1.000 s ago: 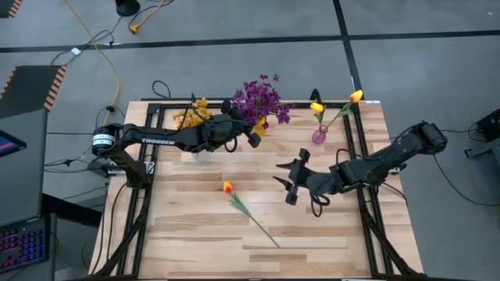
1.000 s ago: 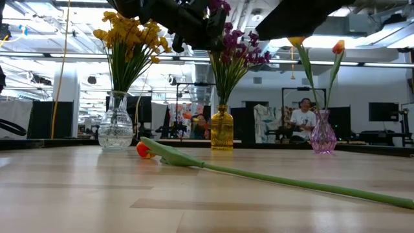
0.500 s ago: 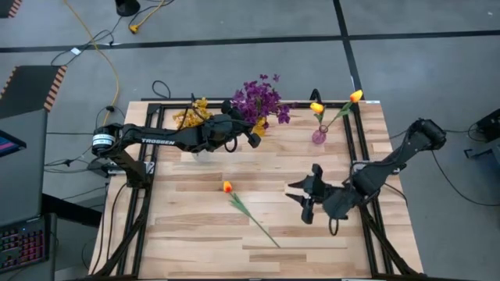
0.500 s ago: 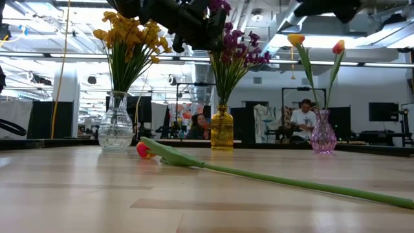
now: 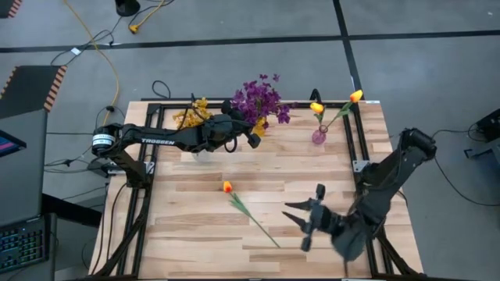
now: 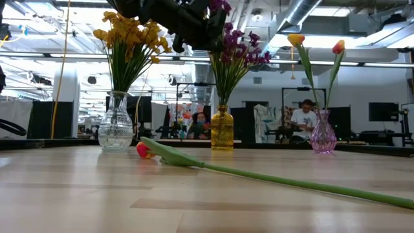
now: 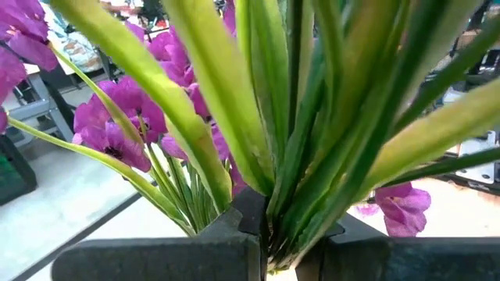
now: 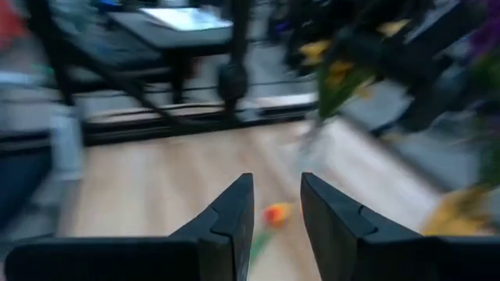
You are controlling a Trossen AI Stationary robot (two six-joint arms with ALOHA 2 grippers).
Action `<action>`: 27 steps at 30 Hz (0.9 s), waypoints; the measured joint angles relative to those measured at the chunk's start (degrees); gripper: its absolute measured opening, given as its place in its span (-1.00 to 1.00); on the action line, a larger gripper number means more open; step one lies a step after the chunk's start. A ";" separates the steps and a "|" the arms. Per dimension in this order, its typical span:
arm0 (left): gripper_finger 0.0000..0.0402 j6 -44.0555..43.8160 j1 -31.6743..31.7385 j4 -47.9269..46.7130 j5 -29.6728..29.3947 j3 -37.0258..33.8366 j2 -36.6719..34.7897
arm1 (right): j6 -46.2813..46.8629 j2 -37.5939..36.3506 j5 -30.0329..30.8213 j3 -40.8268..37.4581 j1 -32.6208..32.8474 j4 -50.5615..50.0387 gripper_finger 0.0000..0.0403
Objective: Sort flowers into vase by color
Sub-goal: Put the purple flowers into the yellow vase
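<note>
Left gripper (image 7: 269, 234) up by the purple bunch of flowers (image 5: 262, 100), pinching its green stems tight, right above the small yellow glass vase (image 6: 222, 129) at the far side of the wooden table (image 5: 195, 226). Yellow small-blossom bunch (image 6: 127, 40) standing in the round clear glass vase (image 6: 116, 124) next to it. Two orange-yellow tulips (image 5: 316, 108) upright in the little pink vase (image 5: 319, 136) near the far right corner. One more tulip with a long green stem (image 5: 251, 216) lying flat in the middle of the table. Right gripper (image 5: 303, 219) high over the near right part, fingers (image 8: 226, 221) a little apart and holding nothing, pointing toward that lying tulip but well apart from it.
</note>
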 joint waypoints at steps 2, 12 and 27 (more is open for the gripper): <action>-0.91 0.00 0.00 -0.37 0.00 0.00 -0.04 | -3.30 3.21 4.58 1.52 -1.52 -0.19 -0.34; -0.91 0.15 0.00 -0.67 -0.05 0.00 -0.04 | 3.63 9.01 7.94 1.90 -11.39 -11.18 -0.34; -0.91 0.61 0.00 -0.69 -0.04 -0.02 -0.04 | 44.65 5.96 2.54 -16.18 -21.26 -28.70 -0.34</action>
